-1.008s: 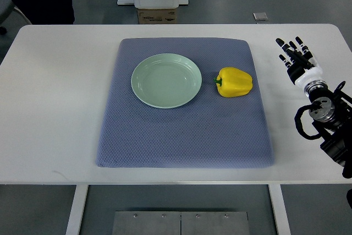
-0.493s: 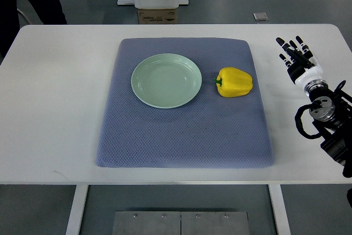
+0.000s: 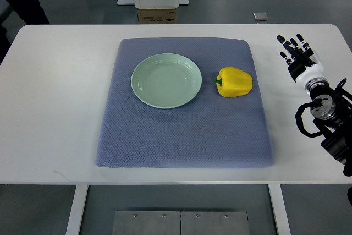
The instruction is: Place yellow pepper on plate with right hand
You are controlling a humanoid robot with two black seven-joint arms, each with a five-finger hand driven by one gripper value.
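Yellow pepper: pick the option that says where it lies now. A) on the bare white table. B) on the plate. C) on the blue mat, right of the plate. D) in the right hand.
C: the yellow pepper lies on the blue mat, just right of the empty plate; the right hand is open, off to the side.

Bright, even overhead light fills the scene, and the white desk (image 3: 55,108) looks almost washed out. Shadows are soft and faint, only a thin dark edge under the blue mat (image 3: 184,136). The plate (image 3: 166,80) carries a mild sheen. Focus is sharp throughout.
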